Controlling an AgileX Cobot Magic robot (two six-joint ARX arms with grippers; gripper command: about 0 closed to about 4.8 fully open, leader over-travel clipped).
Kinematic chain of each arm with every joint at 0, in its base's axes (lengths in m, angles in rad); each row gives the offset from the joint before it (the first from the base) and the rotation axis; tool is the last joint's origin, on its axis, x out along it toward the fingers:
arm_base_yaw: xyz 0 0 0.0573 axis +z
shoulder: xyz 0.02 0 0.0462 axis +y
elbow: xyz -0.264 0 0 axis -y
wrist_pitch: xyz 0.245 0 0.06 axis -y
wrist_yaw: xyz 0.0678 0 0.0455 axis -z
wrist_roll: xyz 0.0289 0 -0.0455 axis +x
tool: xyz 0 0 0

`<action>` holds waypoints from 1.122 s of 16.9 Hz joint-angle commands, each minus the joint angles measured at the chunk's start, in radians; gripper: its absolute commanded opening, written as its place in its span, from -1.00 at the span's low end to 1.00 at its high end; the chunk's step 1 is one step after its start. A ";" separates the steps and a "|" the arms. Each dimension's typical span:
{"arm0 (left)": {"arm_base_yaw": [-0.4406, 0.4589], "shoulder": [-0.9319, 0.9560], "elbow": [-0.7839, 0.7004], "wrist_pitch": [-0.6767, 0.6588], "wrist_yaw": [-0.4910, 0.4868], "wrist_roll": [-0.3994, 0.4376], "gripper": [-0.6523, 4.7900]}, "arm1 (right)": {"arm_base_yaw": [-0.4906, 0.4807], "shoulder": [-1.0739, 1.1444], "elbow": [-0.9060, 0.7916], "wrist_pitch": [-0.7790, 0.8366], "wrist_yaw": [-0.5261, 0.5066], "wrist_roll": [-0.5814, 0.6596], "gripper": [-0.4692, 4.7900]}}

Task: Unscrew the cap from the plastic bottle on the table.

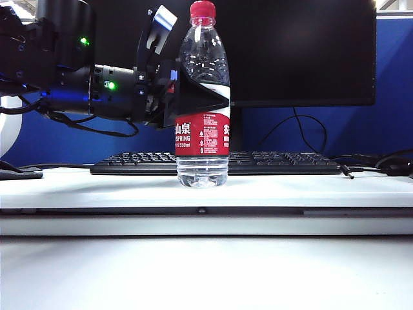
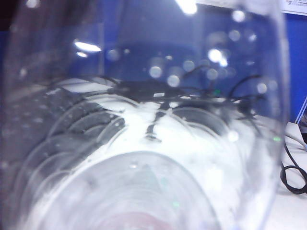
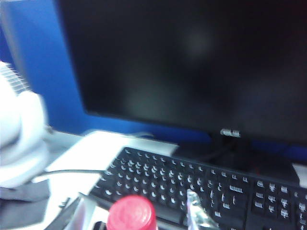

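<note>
The bottle [image 1: 202,103] stands upright near the middle of the worktop [image 1: 97,187], with the cap [image 1: 202,9] on its top. Just behind it a keyboard [image 1: 277,163] lies across the worktop, and behind that a monitor [image 1: 297,51] rises on its stand. The left gripper [image 1: 193,97] reaches in level from the left of the exterior view, its jaws set either side of the bottle's upper body, one in front and one behind. Cables [image 1: 381,161] lie on the worktop to the far right, beyond the keyboard's end. The right gripper is not in sight in the exterior view; its camera looks from above the cap toward the keyboard and monitor.
</note>
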 commanded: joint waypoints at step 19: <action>-0.002 -0.002 0.006 0.010 0.013 -0.004 0.19 | -0.022 0.135 0.005 0.101 0.008 0.026 -0.31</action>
